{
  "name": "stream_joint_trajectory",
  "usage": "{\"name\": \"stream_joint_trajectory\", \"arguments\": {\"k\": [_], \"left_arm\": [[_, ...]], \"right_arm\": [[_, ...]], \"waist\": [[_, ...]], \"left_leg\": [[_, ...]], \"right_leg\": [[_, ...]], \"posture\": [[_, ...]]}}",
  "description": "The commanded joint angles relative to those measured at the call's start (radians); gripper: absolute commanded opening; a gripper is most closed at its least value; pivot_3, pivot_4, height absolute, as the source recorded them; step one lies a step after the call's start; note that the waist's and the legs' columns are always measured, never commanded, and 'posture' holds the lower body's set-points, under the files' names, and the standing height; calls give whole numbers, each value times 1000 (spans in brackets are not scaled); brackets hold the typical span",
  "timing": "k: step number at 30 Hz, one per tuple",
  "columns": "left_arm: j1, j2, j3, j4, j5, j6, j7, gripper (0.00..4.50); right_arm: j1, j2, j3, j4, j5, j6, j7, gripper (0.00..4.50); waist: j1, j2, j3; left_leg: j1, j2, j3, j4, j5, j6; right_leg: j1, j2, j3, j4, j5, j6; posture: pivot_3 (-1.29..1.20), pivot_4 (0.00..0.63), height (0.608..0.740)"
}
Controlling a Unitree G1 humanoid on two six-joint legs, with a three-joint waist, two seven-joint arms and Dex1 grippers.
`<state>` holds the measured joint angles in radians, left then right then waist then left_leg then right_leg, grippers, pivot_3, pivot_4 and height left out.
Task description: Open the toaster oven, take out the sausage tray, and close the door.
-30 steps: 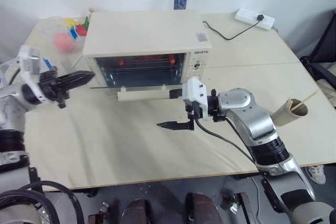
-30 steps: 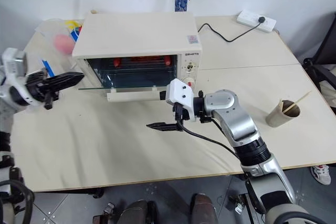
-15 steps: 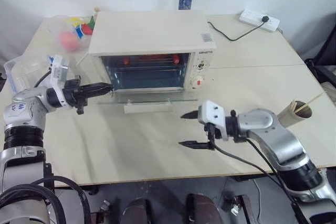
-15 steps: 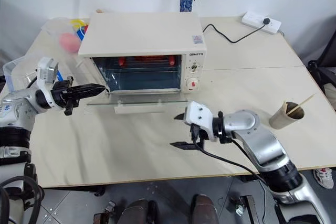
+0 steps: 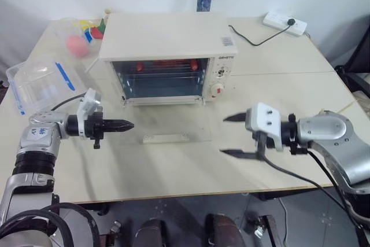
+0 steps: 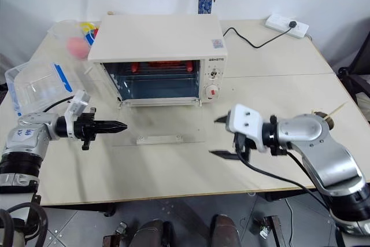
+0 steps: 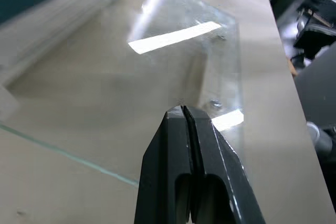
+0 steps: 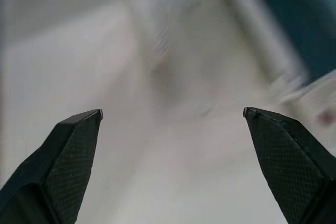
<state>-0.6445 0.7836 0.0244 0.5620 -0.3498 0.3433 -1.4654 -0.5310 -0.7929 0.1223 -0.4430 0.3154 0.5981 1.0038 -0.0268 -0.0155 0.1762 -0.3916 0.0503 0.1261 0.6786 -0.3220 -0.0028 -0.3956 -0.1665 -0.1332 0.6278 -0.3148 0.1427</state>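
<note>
The door of the one toaster oven is seen lying flat open on the table, and red sausages on the sausage tray are seen inside. In the left wrist view the glass is shown up close, just past the tips of the left gripper, whose two fingers are pressed together on nothing. The right gripper is held wide apart and empty.

Lab-like test room, plain white walls, pale worktable, power strip, toaster oven

Clear plastic box, power strip, paper cup on table
</note>
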Motion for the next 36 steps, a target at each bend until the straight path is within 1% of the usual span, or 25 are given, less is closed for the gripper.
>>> {"name": "stream_joint_trajectory", "arguments": {"k": [1,2,3,4,6,10,11,12,14,16,19,22,23,24,25,28,30,32,36], "left_arm": [[15,-2,-10,-42,18,-18,10,7],[18,-3,-11,-45,20,-22,12,7],[24,-6,-11,-52,22,-25,18,7],[30,-16,-1,-58,24,-38,48,7],[43,-42,33,-72,12,-75,97,7],[88,-63,88,-124,-24,-112,131,7],[106,-74,111,-138,-36,-127,157,7],[119,-82,127,-149,-44,-138,176,7],[158,-102,168,-194,-73,-141,213,7],[191,-114,194,-235,-91,-133,245,7],[233,-134,230,-286,-122,-129,288,7],[268,-162,280,-346,-181,-86,350,7],[277,-165,298,-373,-211,-40,376,295],[285,-163,310,-397,-241,5,389,387],[291,-161,318,-415,-262,37,399,600],[315,-169,348,-463,-301,60,425,1506],[332,-165,351,-479,-303,64,431,2050],[342,-165,351,-490,-309,67,432,2729],[348,-178,365,-520,-360,92,430,3901]], "right_arm": [[-73,86,63,47,-67,-63,-77,4500],[-92,112,82,73,-97,-84,-98,4500],[-127,151,126,127,-163,-120,-146,4500],[-171,200,183,195,-230,-162,-185,4500],[-245,297,256,317,-327,-239,-264,4500],[-347,425,287,513,-442,-323,-393,4500],[-389,461,300,583,-499,-356,-471,4500],[-417,486,307,632,-539,-381,-526,4500],[-480,531,334,748,-604,-406,-583,4500],[-517,567,340,833,-627,-435,-607,4500],[-567,598,371,955,-700,-501,-664,4500],[-625,640,392,1088,-749,-558,-715,4500],[-635,646,401,1116,-765,-580,-720,4500],[-642,650,406,1135,-777,-598,-725,4500],[-647,654,407,1152,-786,-613,-729,4500],[-656,669,403,1177,-799,-636,-727,4500],[-657,676,403,1186,-809,-648,-724,4500],[-657,677,404,1189,-822,-656,-724,4500],[-647,675,401,1179,-844,-647,-721,4500]], "waist": [[-1,0,0],[-1,0,0],[0,0,0],[-1,0,0],[-4,0,0],[-8,0,0],[-8,0,0],[-13,0,0],[-16,1,0],[-25,1,0],[-33,1,0],[-42,1,0],[-42,1,0],[-46,1,0],[-50,1,0],[-59,1,0],[-60,1,0],[-60,1,0],[-59,1,0]], "left_leg": [[0,0,0,0,0,0],[0,0,0,0,0,0],[0,0,0,0,0,0],[-1,0,0,0,0,0],[0,0,1,1,0,0],[-1,1,0,2,0,0],[-1,1,-1,2,0,0],[-1,0,0,2,0,0],[-2,0,-1,2,0,0],[-2,1,-2,2,0,0],[-2,1,-4,1,0,0],[-2,1,-4,1,0,0],[-2,1,-4,1,0,0],[-2,1,-5,1,0,0],[-2,1,-5,1,0,0],[-2,0,-6,0,0,0],[-1,0,-6,-1,0,0],[-1,0,-6,-2,0,-1],[-1,0,-6,-2,0,-1]], "right_leg": [[0,0,0,0,0,0],[0,0,0,0,0,0],[0,0,0,0,0,0],[0,0,0,0,0,0],[0,0,1,1,0,0],[-1,0,0,3,0,0],[-1,0,0,3,0,0],[-1,0,0,3,0,0],[-2,0,0,3,0,0],[-2,0,-1,4,0,0],[-2,0,-1,5,0,0],[-2,0,-1,5,0,0],[-2,0,-1,6,0,0],[-2,0,-1,6,0,0],[-2,0,-1,6,0,0],[-1,0,0,7,0,0],[-1,0,0,7,0,0],[-1,0,0,7,0,0],[-1,0,0,7,0,0]], "posture": [[0,150,740],[0,150,740],[0,150,740],[0,150,740],[0,150,740],[0,150,740],[0,150,740],[0,150,740],[0,150,740],[0,150,740],[0,150,740],[0,150,740],[0,150,740],[0,150,740],[0,150,740],[0,150,740],[0,150,740],[0,150,740],[0,150,740]]}}
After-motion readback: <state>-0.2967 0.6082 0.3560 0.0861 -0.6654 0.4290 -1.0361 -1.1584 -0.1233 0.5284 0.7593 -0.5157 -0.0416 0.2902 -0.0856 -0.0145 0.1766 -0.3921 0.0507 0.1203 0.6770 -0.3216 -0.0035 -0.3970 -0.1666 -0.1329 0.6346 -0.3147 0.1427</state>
